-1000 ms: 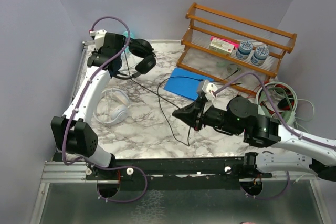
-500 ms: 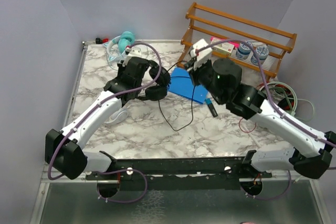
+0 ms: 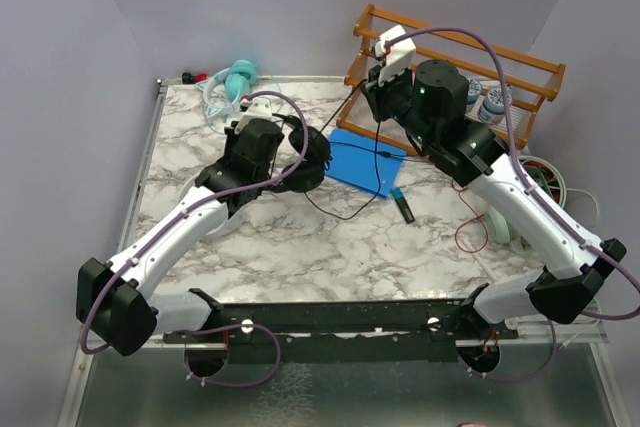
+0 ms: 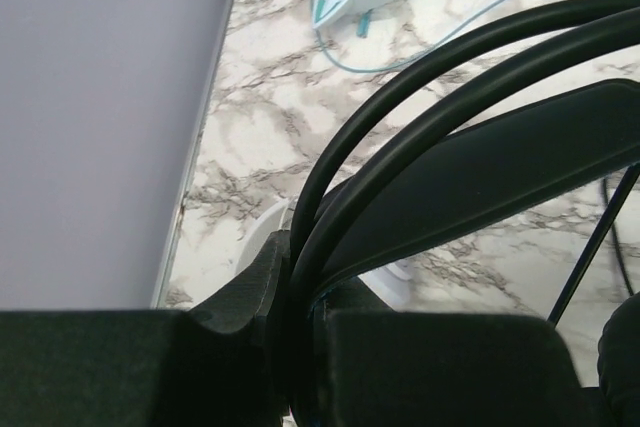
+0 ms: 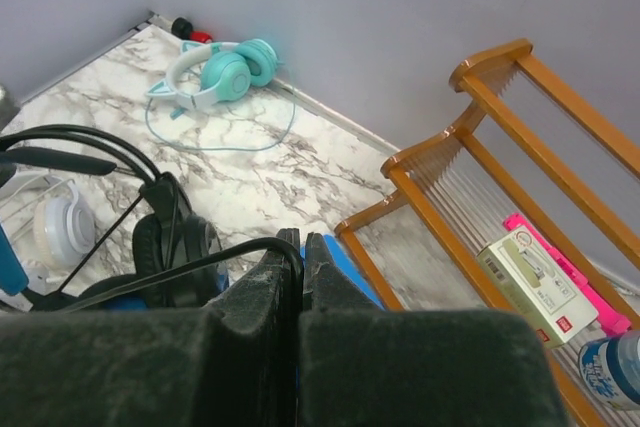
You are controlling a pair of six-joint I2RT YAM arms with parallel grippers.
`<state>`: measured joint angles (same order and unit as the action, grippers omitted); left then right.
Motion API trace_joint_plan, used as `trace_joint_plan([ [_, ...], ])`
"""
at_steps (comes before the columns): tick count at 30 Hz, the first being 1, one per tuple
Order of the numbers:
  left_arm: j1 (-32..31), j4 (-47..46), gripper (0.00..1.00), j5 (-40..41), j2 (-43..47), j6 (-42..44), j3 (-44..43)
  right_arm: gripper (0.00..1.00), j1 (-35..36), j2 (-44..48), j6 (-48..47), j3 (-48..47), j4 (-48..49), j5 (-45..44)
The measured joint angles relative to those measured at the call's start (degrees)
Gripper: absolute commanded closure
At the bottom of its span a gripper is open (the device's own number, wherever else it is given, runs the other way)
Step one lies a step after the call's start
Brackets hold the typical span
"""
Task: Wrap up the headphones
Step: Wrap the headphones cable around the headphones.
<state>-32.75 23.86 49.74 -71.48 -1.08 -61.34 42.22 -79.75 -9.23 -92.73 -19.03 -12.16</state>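
Observation:
My left gripper [image 3: 231, 147] is shut on the headband [image 4: 450, 77] of the black headphones [image 3: 308, 155] and holds them over the mid-left table. My right gripper [image 3: 372, 97] is shut on their thin black cable [image 5: 200, 265], raised in front of the rack. The cable [image 3: 352, 211] hangs from it and loops on the table. The black earcups also show in the right wrist view [image 5: 170, 247]. The teal cat-ear headphones [image 3: 236, 80] lie at the back left with their cable loose. The white headphones [image 5: 58, 229] lie under the left arm, partly visible in the left wrist view [image 4: 262, 237].
A blue pad [image 3: 362, 163] lies mid-table below the right gripper, a small dark marker [image 3: 403, 207] beside it. A wooden rack [image 3: 455, 72] with boxes and jars stands back right. Coiled cables [image 3: 535, 192] lie at the right edge. Red and black knobs [image 3: 193, 77] sit back left.
My right gripper has moved back and up toward the rack, drawing the black cable with it. My left gripper has shifted slightly right with the black headphones.

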Motion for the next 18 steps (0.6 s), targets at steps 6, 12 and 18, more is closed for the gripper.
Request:
trace_joint_plan([
  [6,-0.28,1.40,1.00,-8.48,3.58,-1.20,-0.17,0.99,-5.73,-3.06,0.44,-1.95,0.46,6.01],
  [12,-0.26,7.17,1.00,-18.97,6.45,-1.97,-2.10,0.99,-11.91,-8.57,3.43,-1.25,4.22,15.47],
  [18,-0.26,9.07,1.00,-31.93,11.06,-3.63,-1.97,0.99,-17.53,-14.34,8.55,-0.92,5.70,25.86],
])
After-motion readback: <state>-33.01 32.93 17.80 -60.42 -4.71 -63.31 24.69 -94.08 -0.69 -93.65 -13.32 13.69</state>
